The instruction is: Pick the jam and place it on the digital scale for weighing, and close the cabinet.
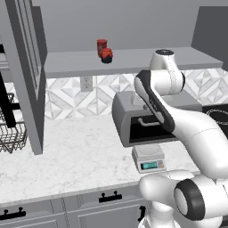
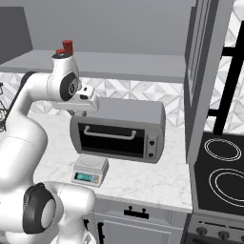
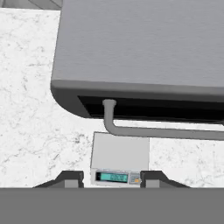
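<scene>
My claw [image 3: 111, 180] hangs above the toaster oven [image 3: 144, 57], pointing straight down, its two fingertips [image 3: 72, 179] spread wide apart with nothing between them. Below, in front of the oven, the scale [image 3: 120, 158] sits on the marble counter [image 3: 26, 109], its top bare and its teal display lit. The jam [image 1: 106, 54] rests on the shelf of the upper cabinet [image 1: 133, 60], just beside a taller red can [image 1: 101, 45]. The cabinet's door [image 1: 24, 75] on the left stands open, as does the one [image 2: 202, 81] on the right.
</scene>
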